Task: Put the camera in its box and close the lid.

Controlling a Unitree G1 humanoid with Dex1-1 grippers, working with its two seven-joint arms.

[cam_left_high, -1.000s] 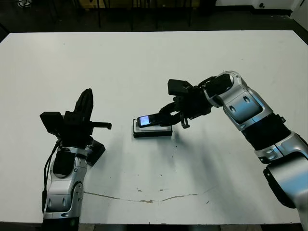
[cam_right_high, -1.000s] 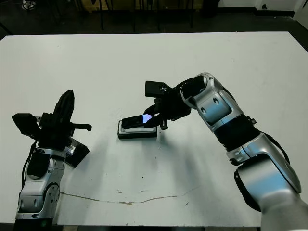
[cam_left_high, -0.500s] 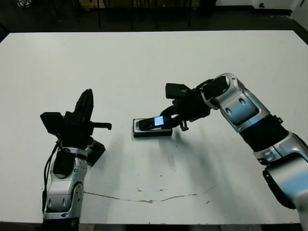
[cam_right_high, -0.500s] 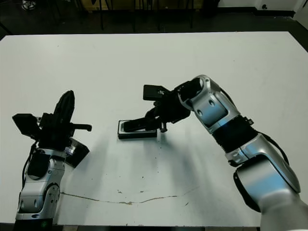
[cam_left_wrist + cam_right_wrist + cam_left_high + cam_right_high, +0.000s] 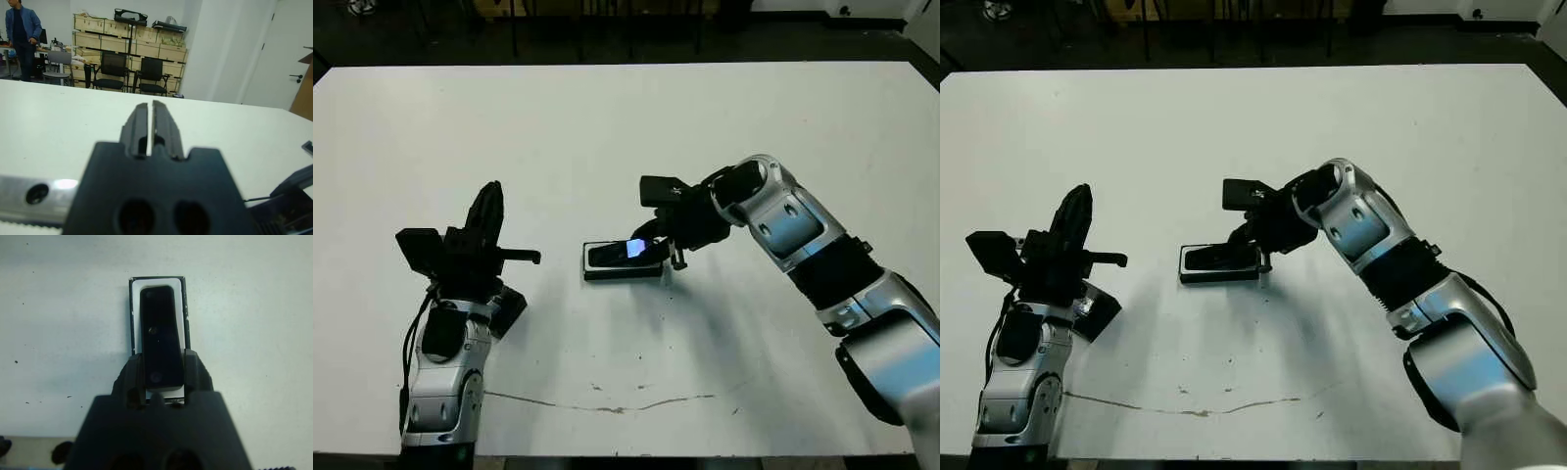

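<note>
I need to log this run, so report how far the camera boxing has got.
Done: the camera has reached the box and lies along its white lining. In hand: the right tool grips the camera's near end, so it is not released. Left: let go, then fit the lid, which shows in no view. The left tool is shut and idle, away from the box.

White table [image 5: 607, 127], flat and mostly bare. The box [image 5: 595, 273], a shallow black tray with white lining, rests directly on it near the centre. A thin dark crack-like mark [image 5: 607, 403] runs along the near edge.
</note>
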